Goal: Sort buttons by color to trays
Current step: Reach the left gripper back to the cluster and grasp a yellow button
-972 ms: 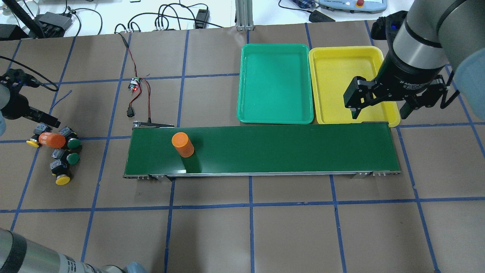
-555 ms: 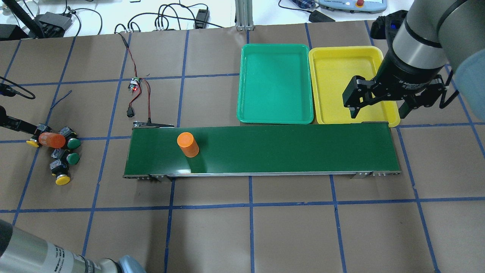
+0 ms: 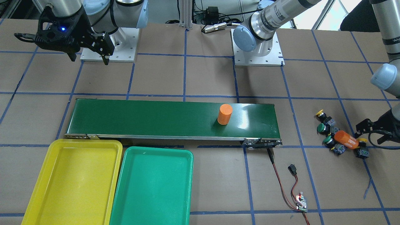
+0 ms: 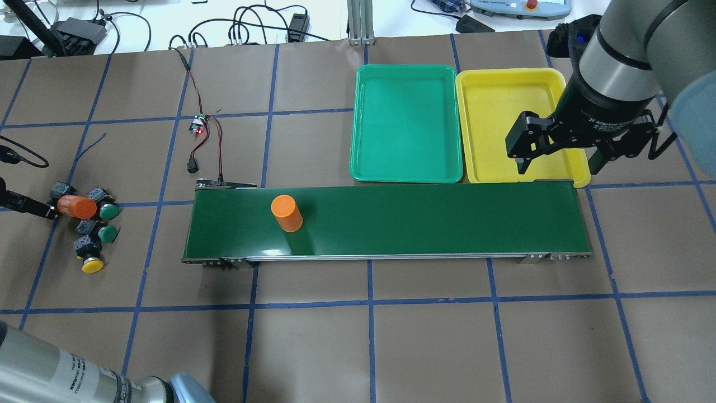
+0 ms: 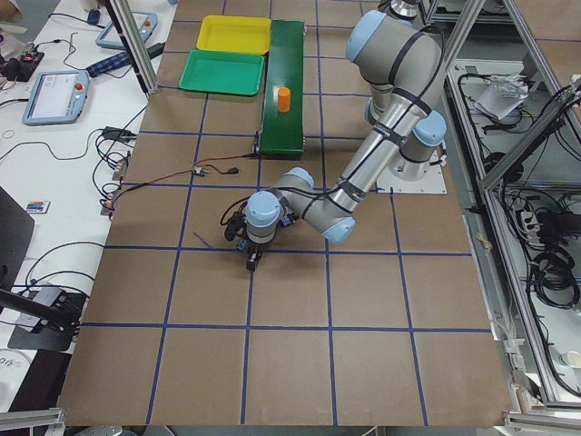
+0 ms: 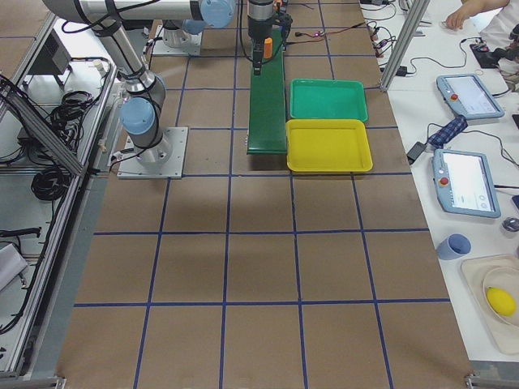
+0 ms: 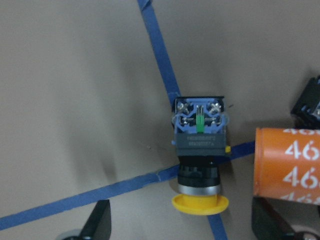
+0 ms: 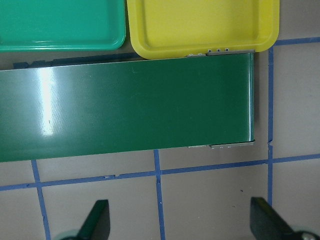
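Observation:
Several buttons lie clustered at the table's left end: a yellow one [image 4: 92, 265], two green ones [image 4: 109, 233] [image 4: 110, 211], and another yellow one [image 7: 200, 150] lying on its side. My left gripper [image 7: 184, 226] [image 3: 372, 132] is open just short of that yellow cap, holding nothing. Both trays are empty, the green tray [image 4: 406, 123] beside the yellow tray [image 4: 498, 123]. My right gripper [image 4: 559, 163] [image 8: 181, 222] hangs open and empty high over the belt's right end.
An orange cylinder [image 4: 76, 206] marked 4680 lies across the button cluster, right beside the yellow button. Another orange cylinder [image 4: 286, 212] stands upright on the dark-green conveyor belt [image 4: 419, 221]. A small circuit board [image 4: 197, 124] with red and black wires sits behind the belt's left end.
The left gripper has come down close to a yellow button in the cluster. The upright orange cylinder has travelled right along the belt. The right gripper has hardly moved.

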`<state>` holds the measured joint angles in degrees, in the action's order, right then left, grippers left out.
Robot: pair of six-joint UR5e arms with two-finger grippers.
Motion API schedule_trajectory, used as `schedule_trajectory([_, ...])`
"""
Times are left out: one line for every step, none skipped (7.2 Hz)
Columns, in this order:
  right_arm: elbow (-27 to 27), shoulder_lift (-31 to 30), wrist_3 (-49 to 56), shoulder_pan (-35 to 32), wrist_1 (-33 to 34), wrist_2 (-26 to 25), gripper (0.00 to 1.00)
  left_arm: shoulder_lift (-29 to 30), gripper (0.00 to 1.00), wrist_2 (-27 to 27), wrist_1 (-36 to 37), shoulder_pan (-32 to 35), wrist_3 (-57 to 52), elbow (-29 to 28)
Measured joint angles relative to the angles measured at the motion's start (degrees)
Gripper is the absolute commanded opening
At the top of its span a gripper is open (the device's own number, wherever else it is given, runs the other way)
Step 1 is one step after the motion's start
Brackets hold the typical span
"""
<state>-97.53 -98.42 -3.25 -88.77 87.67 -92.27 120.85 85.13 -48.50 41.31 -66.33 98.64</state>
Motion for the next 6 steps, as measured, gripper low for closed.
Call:
schedule_trajectory([0.01, -0.01, 0.0, 0.0, -0.05, -0.11, 1.0, 0.55, 0.39, -0.03, 0.04, -0.04, -0.22, 0.22])
schedule_trajectory([0.0, -0.01, 0.0, 0.0, -0.24, -0.26, 1.0, 0.75, 0.1, 0.02, 0.06, 0.09, -0.37, 0.32])
schedule_trajectory([-0.01, -0.01, 0.0, 0.0, -0.34, -0.35, 1.0, 0.72, 0.01, 0.08, 0.09, 0.27, -0.43, 0.28])
schedule_trajectory([-0.02, -0.01, 0.0, 0.0, -0.4, -0.41, 1.0, 0.61, 0.0, 0.11, 0.11, 0.38, -0.39, 0.26])
schedule_trajectory([-0.15, -0.01, 0.0, 0.0, -0.47, -0.42, 1.0, 0.28, 0.0, 0.12, 0.05, 0.41, -0.27, 0.19])
schedule_trajectory([-0.59, -0.04, 0.0, 0.0, -0.52, -0.37, 1.0, -0.4, 0.0, 0.12, -0.1, 0.49, -0.21, -0.11])
